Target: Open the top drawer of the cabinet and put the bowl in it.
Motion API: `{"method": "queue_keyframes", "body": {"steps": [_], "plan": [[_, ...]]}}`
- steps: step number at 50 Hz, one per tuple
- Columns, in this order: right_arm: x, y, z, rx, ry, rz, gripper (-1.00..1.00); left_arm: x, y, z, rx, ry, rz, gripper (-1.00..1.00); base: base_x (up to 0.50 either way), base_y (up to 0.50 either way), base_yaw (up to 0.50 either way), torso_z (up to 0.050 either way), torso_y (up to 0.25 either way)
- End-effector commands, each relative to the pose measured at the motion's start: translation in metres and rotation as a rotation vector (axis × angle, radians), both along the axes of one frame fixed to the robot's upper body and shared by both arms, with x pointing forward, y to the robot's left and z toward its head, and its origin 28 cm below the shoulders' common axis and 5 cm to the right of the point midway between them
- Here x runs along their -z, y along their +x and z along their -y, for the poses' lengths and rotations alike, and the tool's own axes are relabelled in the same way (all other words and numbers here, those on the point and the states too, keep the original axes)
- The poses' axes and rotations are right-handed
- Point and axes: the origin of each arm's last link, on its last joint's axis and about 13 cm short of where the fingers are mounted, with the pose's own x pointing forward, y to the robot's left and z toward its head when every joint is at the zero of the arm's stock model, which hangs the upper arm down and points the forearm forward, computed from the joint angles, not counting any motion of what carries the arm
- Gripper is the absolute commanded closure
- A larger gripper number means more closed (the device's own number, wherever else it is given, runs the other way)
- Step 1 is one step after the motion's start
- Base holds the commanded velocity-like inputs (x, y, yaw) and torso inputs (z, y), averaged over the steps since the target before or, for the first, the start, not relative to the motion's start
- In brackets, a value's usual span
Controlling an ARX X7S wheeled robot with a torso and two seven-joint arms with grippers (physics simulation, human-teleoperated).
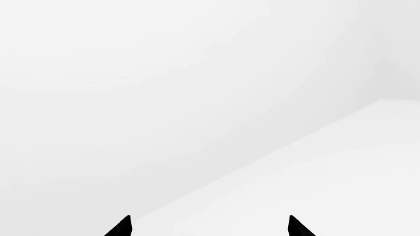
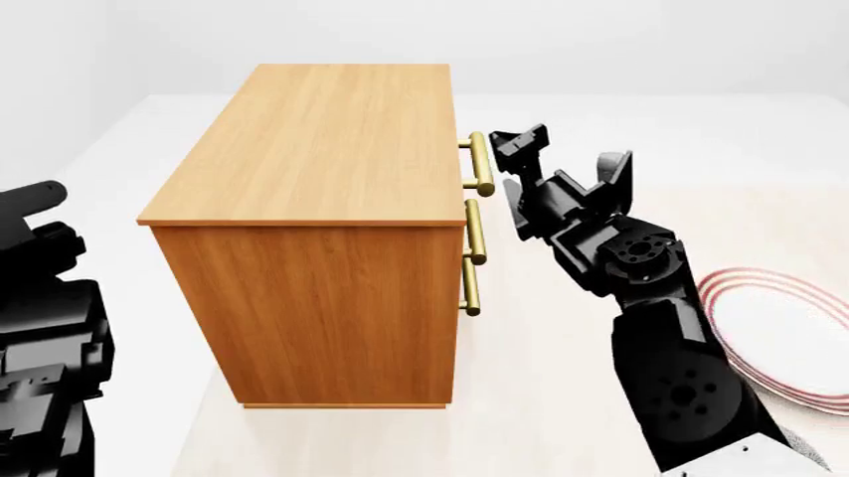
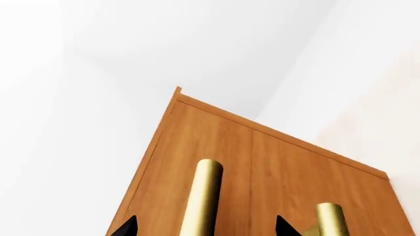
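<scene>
The cabinet (image 2: pixel 318 189) stands in the middle of the head view, its three brass handles facing right. The top drawer (image 3: pixel 164 182) sits shut, flush with the front. My right gripper (image 2: pixel 508 167) is open at the top handle (image 2: pixel 480 164). In the right wrist view that brass bar (image 3: pixel 203 196) runs between the two black fingertips (image 3: pixel 126 227) of the right gripper (image 3: pixel 204 228), with gaps on both sides. My left gripper (image 1: pixel 210 227) is open on nothing, facing a white floor and wall. Of the bowl, only a speckled grey sliver (image 2: pixel 796 452) seems to show beside my right arm.
A flat white plate with red rings (image 2: pixel 782 333) lies on the floor at the right, behind my right forearm. The middle handle (image 2: pixel 474 234) and lowest handle (image 2: pixel 468 288) sit below the top one. My left arm (image 2: pixel 40 328) hangs at the left edge.
</scene>
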Motion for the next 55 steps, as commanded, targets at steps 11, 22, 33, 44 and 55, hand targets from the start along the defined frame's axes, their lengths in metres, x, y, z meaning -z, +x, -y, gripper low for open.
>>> {"method": "queue_keyframes", "body": {"steps": [11,22,33,44,55], "plan": [[0.004,-0.003,-0.013,-0.088,-0.017,-0.002,-1.00,0.002,-0.001,0.000,-0.002,0.000,-0.003,-1.00,0.00,0.00,0.00,0.000,0.000],[0.006,-0.004,-0.016,-0.104,-0.023,-0.003,-1.00,0.002,-0.001,0.000,-0.003,0.000,-0.005,-1.00,0.00,0.00,0.00,0.000,0.000],[0.006,-0.004,-0.018,-0.107,-0.023,-0.002,-1.00,0.002,-0.001,0.000,0.000,0.001,-0.003,-1.00,0.00,0.00,0.00,0.000,0.000],[0.009,-0.005,-0.020,-0.124,-0.026,-0.002,-1.00,0.001,-0.001,0.000,-0.001,0.004,-0.002,-1.00,0.00,0.00,0.00,0.000,0.000],[0.009,-0.004,-0.019,-0.103,-0.028,0.003,1.00,0.002,0.000,0.001,0.000,0.006,-0.002,-1.00,0.00,0.00,0.00,0.000,0.000]]}}
